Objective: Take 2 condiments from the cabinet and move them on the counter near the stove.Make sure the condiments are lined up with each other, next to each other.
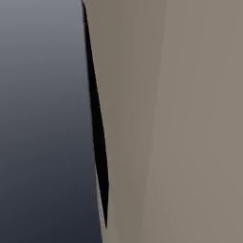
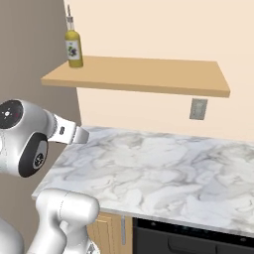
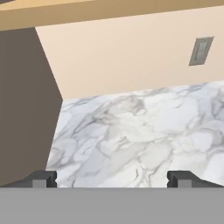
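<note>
A slim yellow condiment bottle [image 2: 73,47] with a white label and a pourer top stands upright at the left end of the cabinet [image 2: 149,74], a flat light-brown shelf board on the wall. Below it lies the white marble counter [image 2: 158,173]. In the hand view my gripper [image 3: 112,177] is open with nothing between its fingers. It faces the counter [image 3: 140,131] and the back wall from in front of the shelf. The stove is out of view.
A tall grey-brown side panel [image 2: 30,59] closes the counter's left end, also seen in the hand view [image 3: 22,109]. A wall outlet [image 2: 198,108] sits under the shelf. A dark appliance front [image 2: 188,238] lies below the counter's edge. The left base view faces close flat panels.
</note>
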Motion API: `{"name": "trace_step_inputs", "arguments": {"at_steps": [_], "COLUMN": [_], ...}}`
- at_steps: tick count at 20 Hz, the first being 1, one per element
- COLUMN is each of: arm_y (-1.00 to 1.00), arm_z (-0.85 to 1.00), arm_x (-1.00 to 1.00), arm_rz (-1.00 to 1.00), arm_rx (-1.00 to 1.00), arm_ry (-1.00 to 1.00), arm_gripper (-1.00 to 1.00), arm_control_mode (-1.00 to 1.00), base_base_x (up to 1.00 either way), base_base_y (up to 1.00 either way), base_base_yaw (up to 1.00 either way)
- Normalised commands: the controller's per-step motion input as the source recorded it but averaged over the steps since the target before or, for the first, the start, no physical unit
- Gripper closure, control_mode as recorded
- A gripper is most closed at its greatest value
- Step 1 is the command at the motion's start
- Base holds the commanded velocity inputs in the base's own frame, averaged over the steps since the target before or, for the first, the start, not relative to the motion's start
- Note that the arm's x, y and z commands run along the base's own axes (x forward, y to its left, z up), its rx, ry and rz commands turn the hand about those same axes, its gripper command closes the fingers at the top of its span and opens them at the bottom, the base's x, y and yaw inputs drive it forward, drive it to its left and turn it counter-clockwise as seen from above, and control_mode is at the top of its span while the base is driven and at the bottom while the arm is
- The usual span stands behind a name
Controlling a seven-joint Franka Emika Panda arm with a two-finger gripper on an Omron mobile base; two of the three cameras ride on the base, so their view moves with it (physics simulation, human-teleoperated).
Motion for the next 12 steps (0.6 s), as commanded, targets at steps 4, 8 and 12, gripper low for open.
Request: {"name": "trace_step_inputs", "arguments": {"at_steps": [4, 8, 12], "arm_y": [0.0, -0.03, 0.0], "arm_z": [0.11, 0.49, 0.49], "arm_x": [-0.07, -0.44, -0.42], "arm_rz": [0.04, 0.18, 0.15], "arm_rx": [-0.01, -0.07, -0.08], "arm_ry": [-0.02, -0.2, -0.17], "arm_gripper": [-1.0, -1.0, -1.0], "arm_control_mode": [-1.0, -1.0, -1.0], "base_base_x": [-0.11, 0.0, 0.0], "base_base_y": [0.01, 0.0, 0.0], "base_base_yaw": [0.07, 0.0, 0.0]}}
